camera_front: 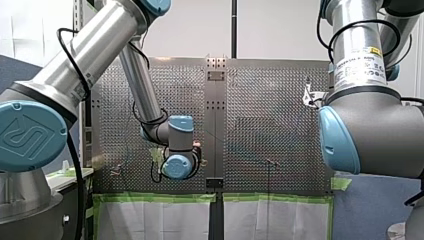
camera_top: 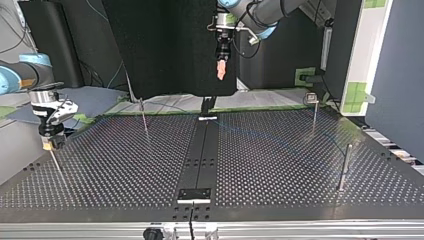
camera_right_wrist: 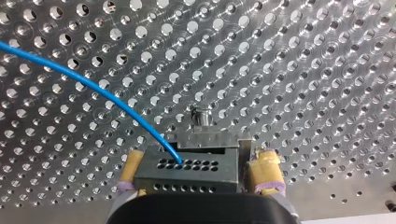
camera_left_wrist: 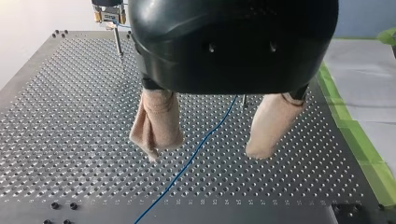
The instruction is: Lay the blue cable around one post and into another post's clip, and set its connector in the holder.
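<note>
My right claw (camera_right_wrist: 198,162) grips the connector (camera_right_wrist: 187,175), blue cable (camera_right_wrist: 93,91) running from it. My left claw (camera_left_wrist: 205,150) hangs open and empty above the cable.

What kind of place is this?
Probably a robotics lab: my left arm and my right arm reach over a perforated metal table with thin posts and a blue cable.
</note>
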